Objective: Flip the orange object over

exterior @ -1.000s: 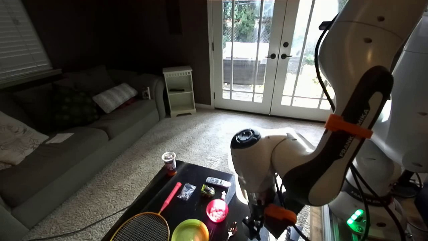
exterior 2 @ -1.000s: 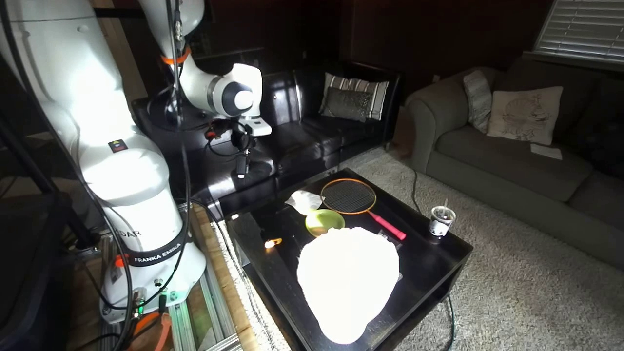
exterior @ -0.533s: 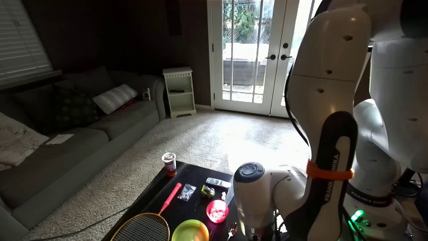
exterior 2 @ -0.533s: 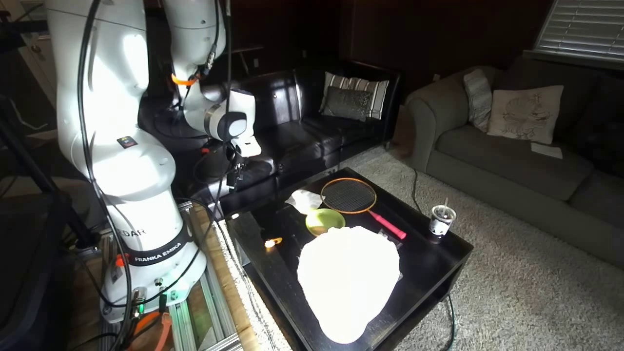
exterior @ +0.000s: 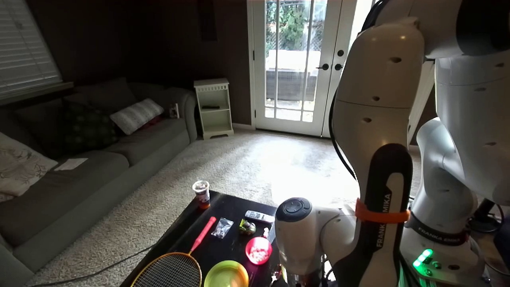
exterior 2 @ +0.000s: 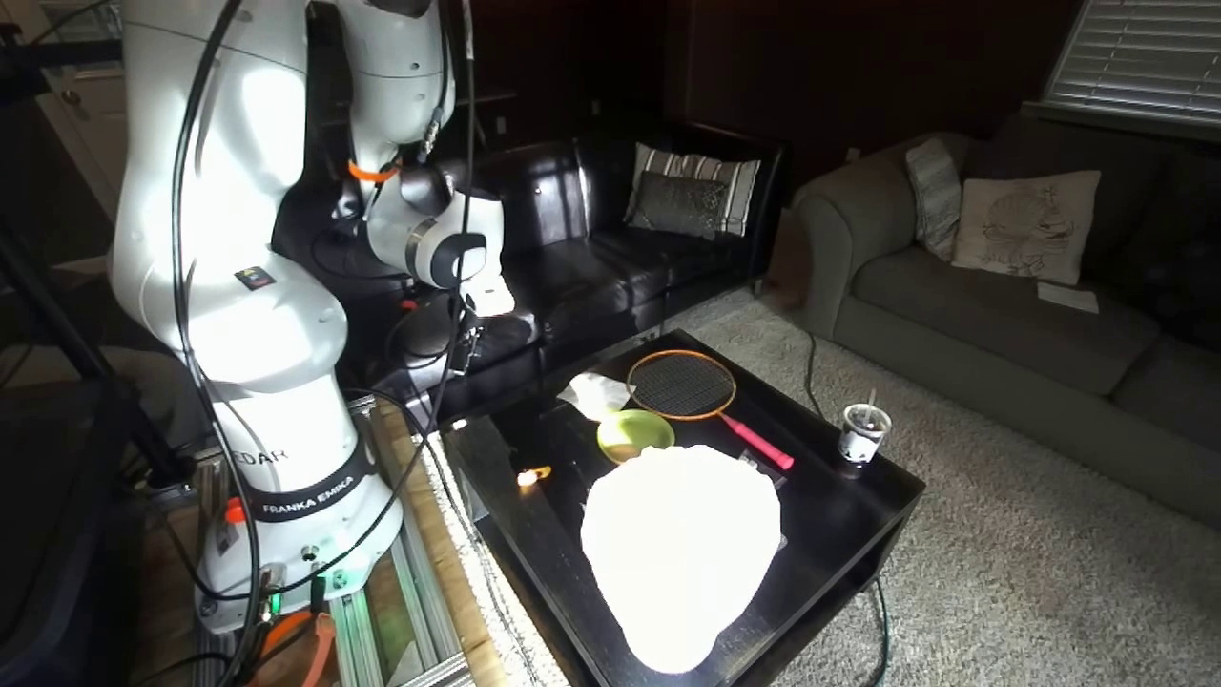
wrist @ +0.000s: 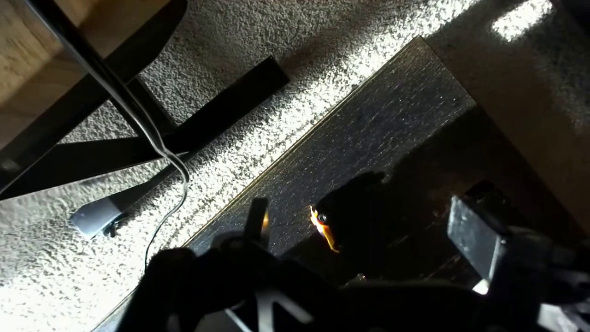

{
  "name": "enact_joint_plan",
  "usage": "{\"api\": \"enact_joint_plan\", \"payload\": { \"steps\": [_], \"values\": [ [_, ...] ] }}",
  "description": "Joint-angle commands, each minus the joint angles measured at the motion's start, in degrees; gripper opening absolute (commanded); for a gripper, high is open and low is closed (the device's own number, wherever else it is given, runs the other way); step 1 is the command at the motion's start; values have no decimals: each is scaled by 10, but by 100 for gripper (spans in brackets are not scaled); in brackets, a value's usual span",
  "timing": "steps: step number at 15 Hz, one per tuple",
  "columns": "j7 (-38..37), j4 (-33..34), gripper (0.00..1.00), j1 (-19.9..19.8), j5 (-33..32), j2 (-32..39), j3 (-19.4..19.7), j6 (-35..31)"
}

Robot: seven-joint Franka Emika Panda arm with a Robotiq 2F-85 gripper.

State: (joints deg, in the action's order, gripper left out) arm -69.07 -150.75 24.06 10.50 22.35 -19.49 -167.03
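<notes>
The small orange object (wrist: 326,231) is set on the black coffee table (exterior 2: 830,525), a little in from the long edge facing the robot base (exterior 2: 305,534) and closer to the corner by the leather sofa (exterior 2: 610,277) than to that edge's other end. Its long axis is laid roughly square to that edge; in the wrist view it is slanted steeply from upper left to lower right. The end marked by a dark round spot is turned toward the edge, and the opposite tip is pointed inward across the tabletop. Which face is uppermost cannot be told.

The fingers (wrist: 470,237) of the gripper (wrist: 362,221) are spread wide apart. The orange object is framed between them in the wrist view, but in an exterior view the gripper is seen raised above the coffee table, well apart from the object.

Along the far long edge a badminton racket (exterior 2: 679,385) is laid, its pink handle (exterior 2: 758,442) aimed toward the corner where a plastic cup (exterior 2: 861,442) is stood. Between racket and orange object a green bowl (exterior 2: 630,434) is placed.
</notes>
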Motion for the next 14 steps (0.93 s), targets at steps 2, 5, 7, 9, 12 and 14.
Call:
{"api": "enact_joint_plan", "payload": {
  "steps": [2,5,7,9,12,14],
  "values": [
    [3,9,100,-6,42,21,-8,-6],
    [0,36,100,-29,98,83,-25,-36],
    [17,66,100,-66,139,135,-52,-63],
    [26,97,100,-94,157,181,-68,-79],
    [19,145,100,-90,152,253,-35,-107],
    [16,177,100,-99,152,298,-25,-119]
  ]
}}
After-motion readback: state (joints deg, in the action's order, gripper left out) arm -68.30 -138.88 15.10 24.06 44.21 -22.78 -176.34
